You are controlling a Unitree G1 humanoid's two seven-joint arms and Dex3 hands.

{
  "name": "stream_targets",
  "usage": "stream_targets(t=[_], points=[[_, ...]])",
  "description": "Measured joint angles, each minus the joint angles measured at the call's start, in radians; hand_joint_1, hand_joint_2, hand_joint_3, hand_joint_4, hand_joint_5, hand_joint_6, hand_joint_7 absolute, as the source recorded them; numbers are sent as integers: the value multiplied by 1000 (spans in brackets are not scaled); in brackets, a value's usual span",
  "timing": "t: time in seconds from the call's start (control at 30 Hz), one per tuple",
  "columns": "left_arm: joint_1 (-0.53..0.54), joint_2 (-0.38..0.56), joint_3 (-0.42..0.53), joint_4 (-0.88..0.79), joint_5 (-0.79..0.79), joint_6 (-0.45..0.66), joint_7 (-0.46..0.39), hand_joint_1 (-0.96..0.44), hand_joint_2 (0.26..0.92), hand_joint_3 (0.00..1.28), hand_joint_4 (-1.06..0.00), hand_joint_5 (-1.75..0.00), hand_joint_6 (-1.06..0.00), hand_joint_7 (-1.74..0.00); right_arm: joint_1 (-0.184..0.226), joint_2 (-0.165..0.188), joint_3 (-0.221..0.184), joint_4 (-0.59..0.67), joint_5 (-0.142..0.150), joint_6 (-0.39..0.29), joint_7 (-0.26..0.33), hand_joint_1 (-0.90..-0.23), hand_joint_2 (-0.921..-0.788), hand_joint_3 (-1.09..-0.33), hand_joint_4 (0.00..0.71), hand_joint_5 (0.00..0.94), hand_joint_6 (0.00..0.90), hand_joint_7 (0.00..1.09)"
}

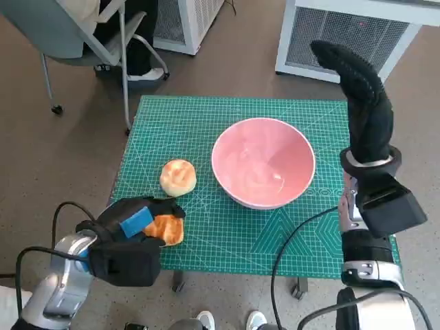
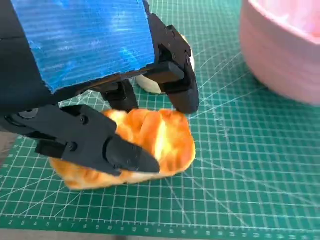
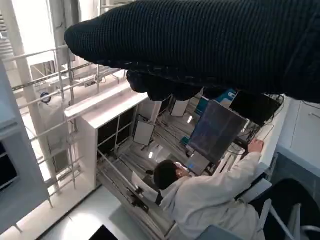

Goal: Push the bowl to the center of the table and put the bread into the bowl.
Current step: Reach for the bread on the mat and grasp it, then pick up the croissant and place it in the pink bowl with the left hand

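bread [image 2: 150, 140] | gripped by left hand [image 1: 130, 237] (on mat) | right hand [image 1: 361, 103] raised, empty, fingers extended

We see a glossy, smooth pink bowl [image 1: 263, 163], a matt green gridded mat [image 1: 227, 124] over the bench, bread [image 2: 150, 137] with a shiny browned crust, ribbed blue tape [image 2: 90, 40] on the left hand [image 1: 130, 237], and coarse black knit on the right hand [image 1: 361, 96].

Pink bowl [image 1: 263, 171] near middle of green-matted counter [image 1: 206, 117]; round bun [image 1: 178, 177] just left of it; left hand [image 1: 130, 237] over golden bread [image 1: 167, 229] at front edge; right hand [image 1: 359, 96] raised, fingers extended, right of bowl
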Motion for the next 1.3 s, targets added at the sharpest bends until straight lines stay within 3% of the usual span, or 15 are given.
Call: stream_targets(t=[0.6,1.03,1.3], points=[[-142,-31,96,-96,-55,34,8,6,920,117,-664,-1242,-542,-1209,0,5,2,2,34,-2,7,-631,-921,-772,307,3,56,585],[-277,-87,102,-122,-56,38,51,6,895,11,-851,-959,-705,-1114,8,4,1,-2,37,-1,7,-632,-921,-773,310,4,62,587],[-422,-156,60,-71,-44,25,104,6,882,1,-910,-875,-726,-1107,13,3,0,-6,37,-1,7,-628,-921,-774,304,1,61,587]])
